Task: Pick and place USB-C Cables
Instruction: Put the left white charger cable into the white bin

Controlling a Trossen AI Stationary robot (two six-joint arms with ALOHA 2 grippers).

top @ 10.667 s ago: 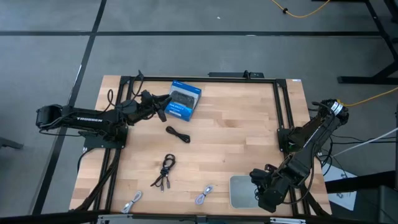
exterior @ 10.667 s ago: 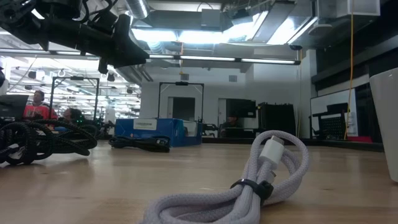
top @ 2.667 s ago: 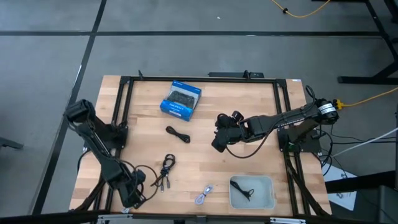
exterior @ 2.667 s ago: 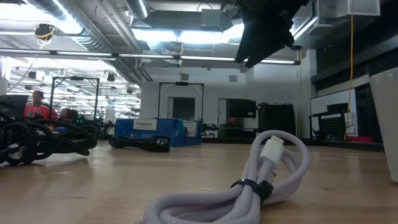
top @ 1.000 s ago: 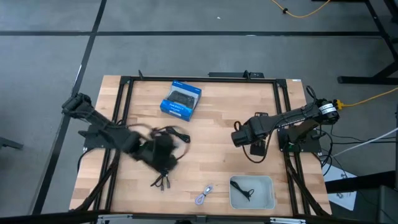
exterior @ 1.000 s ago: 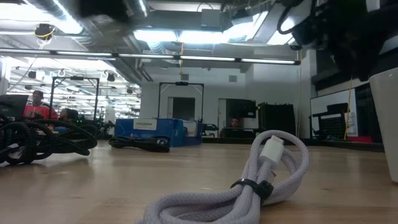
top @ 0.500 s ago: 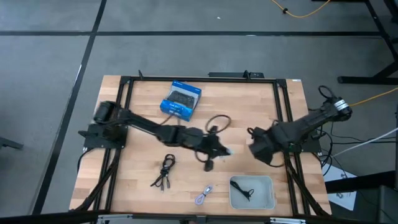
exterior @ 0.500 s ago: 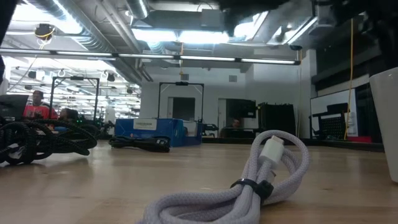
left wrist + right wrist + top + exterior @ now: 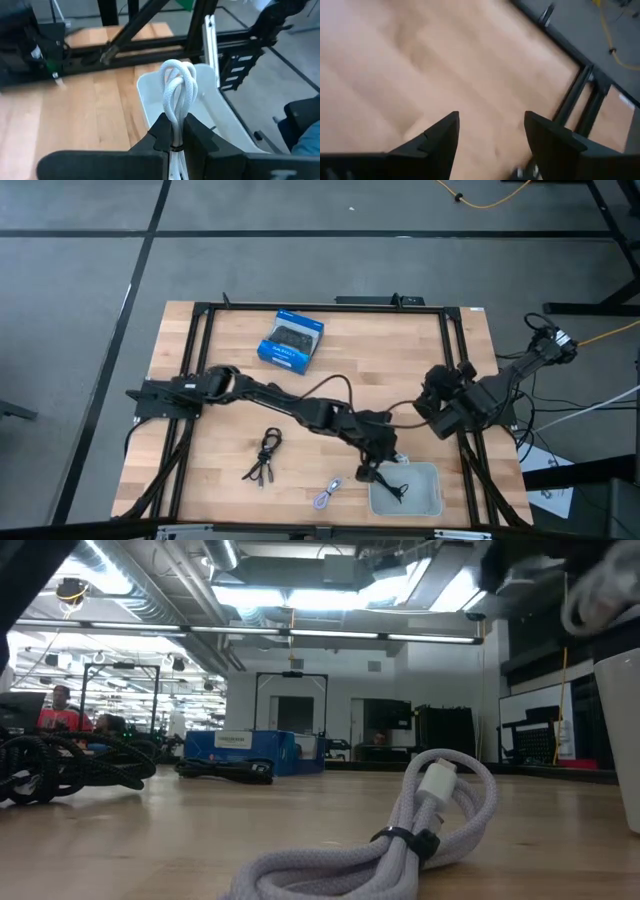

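My left gripper (image 9: 386,457) reaches across the table to the white bin (image 9: 436,490) and is shut on a light grey USB-C cable bundle (image 9: 177,85), which also shows high in the low view (image 9: 594,590). A black cable (image 9: 396,486) lies in the bin. On the wood lie another light grey cable (image 9: 328,495), a black bundle (image 9: 265,454) and, in the low view, a black cable (image 9: 225,770) in front of the blue box. My right gripper (image 9: 490,120) is open over bare wood at the table's right edge (image 9: 438,412). My left gripper pinches the light grey bundle's strands (image 9: 175,119) between its two fingers, just ahead of a dark tie (image 9: 173,147). The looped end (image 9: 178,75) sticks out past the fingertips. The fingers slant down from the table's left, lying along the bundle. The cable is lifted clear, over the bin's far-left rim.
The blue box (image 9: 290,340) lies at the far side, left of centre. A black metal frame (image 9: 455,360) runs along the table's edges. Bare wood lies between the box and the bin.
My left gripper has swept from the table's left-middle toward the right and near edge, rolling as it went, and has carried the light grey cable to the bin. My right arm has drawn back toward the table's right edge and turned its gripper.
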